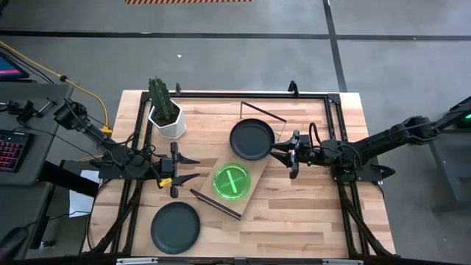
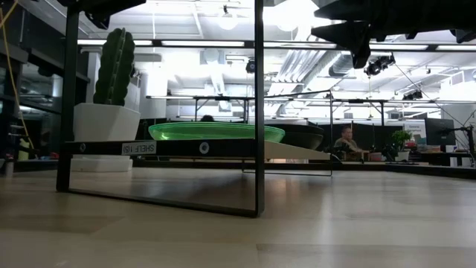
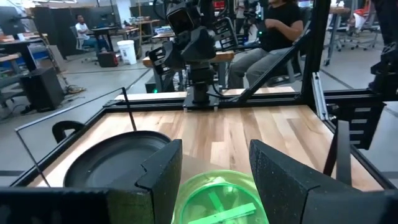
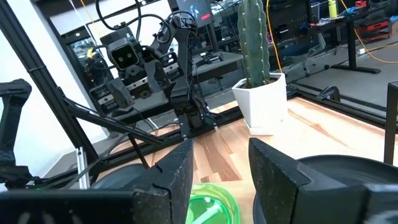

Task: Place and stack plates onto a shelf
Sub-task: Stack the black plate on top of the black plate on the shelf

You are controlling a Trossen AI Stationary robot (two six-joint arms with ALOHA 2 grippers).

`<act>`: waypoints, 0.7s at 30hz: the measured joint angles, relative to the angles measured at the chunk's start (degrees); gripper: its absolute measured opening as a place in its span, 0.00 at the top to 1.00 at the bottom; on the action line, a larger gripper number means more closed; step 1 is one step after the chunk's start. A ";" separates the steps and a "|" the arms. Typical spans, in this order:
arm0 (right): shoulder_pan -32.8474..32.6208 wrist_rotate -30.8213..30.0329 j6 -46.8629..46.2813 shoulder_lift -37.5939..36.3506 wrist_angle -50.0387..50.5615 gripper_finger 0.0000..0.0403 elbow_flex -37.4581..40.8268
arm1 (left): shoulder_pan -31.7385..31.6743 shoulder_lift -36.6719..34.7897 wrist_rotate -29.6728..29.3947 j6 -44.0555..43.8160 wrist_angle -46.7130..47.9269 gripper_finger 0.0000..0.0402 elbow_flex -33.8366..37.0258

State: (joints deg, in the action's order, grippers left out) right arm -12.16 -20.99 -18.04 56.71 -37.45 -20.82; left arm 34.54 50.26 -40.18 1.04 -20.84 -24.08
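Observation:
The light-wood shelf (image 1: 257, 171) stands slantwise mid-table on black frame legs. A black plate (image 1: 252, 139) lies flat on its far end and a translucent green plate (image 1: 231, 181) on its near end; the low view shows the green plate (image 2: 216, 132) resting on the plank (image 2: 178, 148). A second black plate (image 1: 176, 227) lies on the table near the front edge. My left gripper (image 1: 193, 168) hovers open just left of the shelf, pointing at the green plate (image 3: 214, 202). My right gripper (image 1: 277, 154) is open at the shelf's right side, beside the black plate's rim (image 4: 348, 174).
A white pot with a green cactus (image 1: 166, 114) stands on the table's far left part, well to the left of the shelf's far end. A black metal frame (image 1: 331, 132) runs round the table edges. Bare wood lies right of the shelf (image 1: 309, 213). People sit in the room beyond (image 3: 280, 25).

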 joint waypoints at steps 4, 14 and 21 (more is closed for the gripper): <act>0.02 0.00 0.02 0.02 0.02 0.65 0.00 | 0.00 0.00 0.17 0.02 0.00 0.56 0.00; 0.00 0.00 0.31 0.02 0.62 0.65 0.00 | -0.02 0.00 0.17 0.09 0.00 0.56 0.00; 0.02 0.00 0.11 0.02 0.61 0.65 0.00 | -0.02 0.00 0.17 0.08 0.00 0.56 0.00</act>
State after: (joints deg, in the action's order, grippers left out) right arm -12.14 -20.99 -17.93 56.73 -36.84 -20.82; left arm 34.52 50.26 -40.01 1.12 -20.84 -24.08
